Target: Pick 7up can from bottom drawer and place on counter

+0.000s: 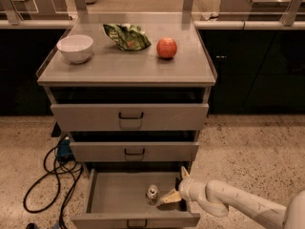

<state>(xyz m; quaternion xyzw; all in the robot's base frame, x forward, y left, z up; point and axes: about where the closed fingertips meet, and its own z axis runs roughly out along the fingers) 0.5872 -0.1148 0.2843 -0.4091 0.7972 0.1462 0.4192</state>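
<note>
Can (pixel 152 193) upright in open bottom drawer (pixel 114 202), front centre. End effector (pixel 173 185) at its 3 o'clock, spread wide, can not yet inside it. We judge: an off-line approach may tip the can, and the lift to desk (pixel 124 68) may clip middle drawer (pixel 95 151).

No legible text, brand, number or sign anywhere. 7up can (pixel 152 194), upright in bottom drawer (pixel 114 199): silver top in view, side lettering unreadable. Green packet (pixel 126 36) on counter (pixel 124 67): print illegible. Robot gripper (pixel 172 184) inside bottom drawer, just beside 7up can, fingers spread apart, no marking discernible.
</note>
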